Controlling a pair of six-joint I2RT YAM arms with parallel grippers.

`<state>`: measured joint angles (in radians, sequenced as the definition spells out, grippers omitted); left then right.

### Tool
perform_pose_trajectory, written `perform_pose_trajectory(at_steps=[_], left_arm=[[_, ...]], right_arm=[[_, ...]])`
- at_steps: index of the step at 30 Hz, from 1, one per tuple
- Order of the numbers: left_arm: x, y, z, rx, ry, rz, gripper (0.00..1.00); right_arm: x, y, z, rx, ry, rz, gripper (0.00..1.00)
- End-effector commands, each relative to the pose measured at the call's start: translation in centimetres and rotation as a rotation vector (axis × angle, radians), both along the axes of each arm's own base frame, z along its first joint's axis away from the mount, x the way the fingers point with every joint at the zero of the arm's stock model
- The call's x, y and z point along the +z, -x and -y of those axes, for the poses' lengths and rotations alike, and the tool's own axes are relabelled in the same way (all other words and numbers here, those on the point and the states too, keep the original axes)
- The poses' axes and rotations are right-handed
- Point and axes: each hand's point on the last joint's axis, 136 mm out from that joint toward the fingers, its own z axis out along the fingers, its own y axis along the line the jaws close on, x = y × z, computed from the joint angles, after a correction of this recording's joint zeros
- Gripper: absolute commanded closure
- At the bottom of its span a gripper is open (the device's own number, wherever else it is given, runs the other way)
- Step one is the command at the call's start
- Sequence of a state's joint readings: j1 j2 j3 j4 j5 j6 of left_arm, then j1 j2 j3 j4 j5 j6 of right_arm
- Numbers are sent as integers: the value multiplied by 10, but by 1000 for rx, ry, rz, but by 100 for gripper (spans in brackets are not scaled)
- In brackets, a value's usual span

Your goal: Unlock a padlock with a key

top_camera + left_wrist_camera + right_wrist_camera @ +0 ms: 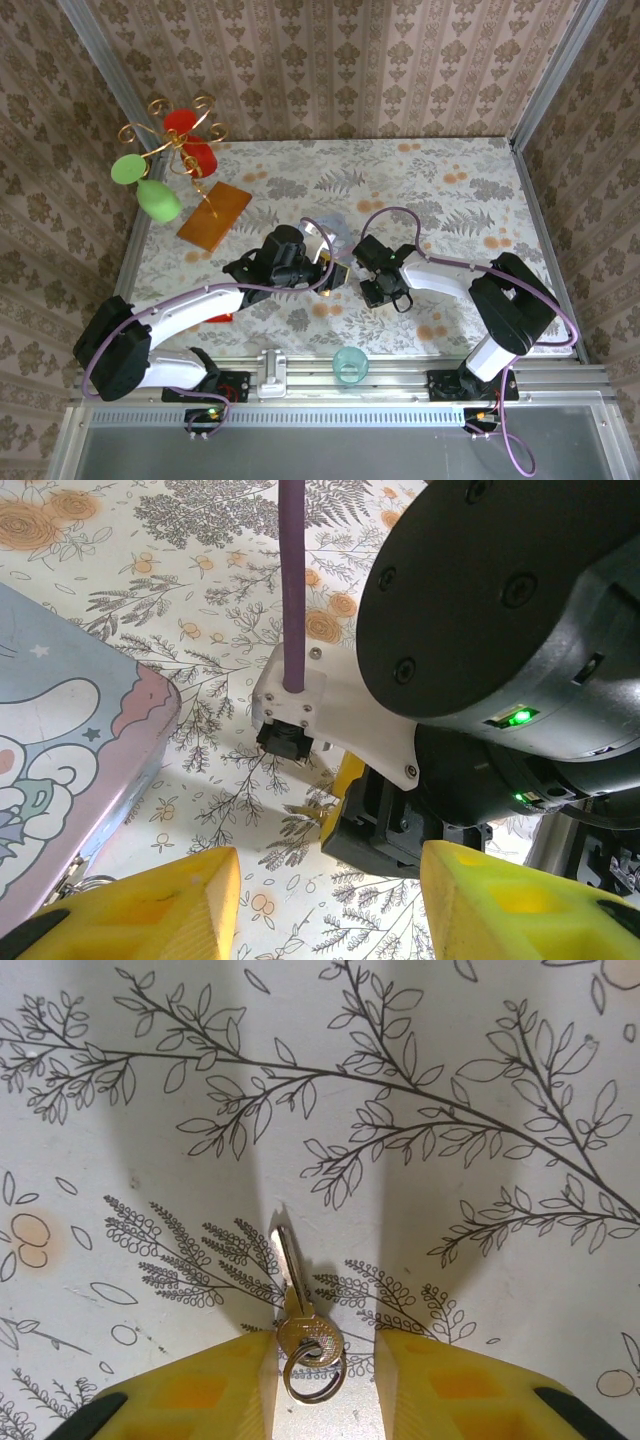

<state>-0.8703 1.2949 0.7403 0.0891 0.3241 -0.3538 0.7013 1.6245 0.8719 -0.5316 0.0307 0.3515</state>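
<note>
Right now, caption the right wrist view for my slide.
Right gripper open astride the key, lying on the floral tablecloth.

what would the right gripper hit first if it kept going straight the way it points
Most likely the key, lying flat on the floral tablecloth between the parted fingers of the right gripper, then the cloth itself. Depth is hard to judge from the wrist view.

Gold wire stand [181,142] w/ red cup [198,155] & green cup [159,201] is seen upper left, orange board [214,216] beside; teal cup [350,364] btm centre.
</note>
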Motion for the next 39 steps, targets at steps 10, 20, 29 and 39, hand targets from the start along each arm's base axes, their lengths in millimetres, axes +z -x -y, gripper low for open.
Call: perform_pose_trajectory(at_steps=[10,20,29,39], left_arm=[[0,-1,4,-5,-9,7,49],[8,-8,4,61,43,-24,51],[72,-24,12,224,483,-112,46],[66,-21,21,189,497,-153,43]], right_arm=[[-12,12,-11,28,-72,-36,93],[35,0,-22,-10,-351,55,100],[109,-11,-28,-16,-641,217,100],[168,-8,-43,-14,-865,289,100]])
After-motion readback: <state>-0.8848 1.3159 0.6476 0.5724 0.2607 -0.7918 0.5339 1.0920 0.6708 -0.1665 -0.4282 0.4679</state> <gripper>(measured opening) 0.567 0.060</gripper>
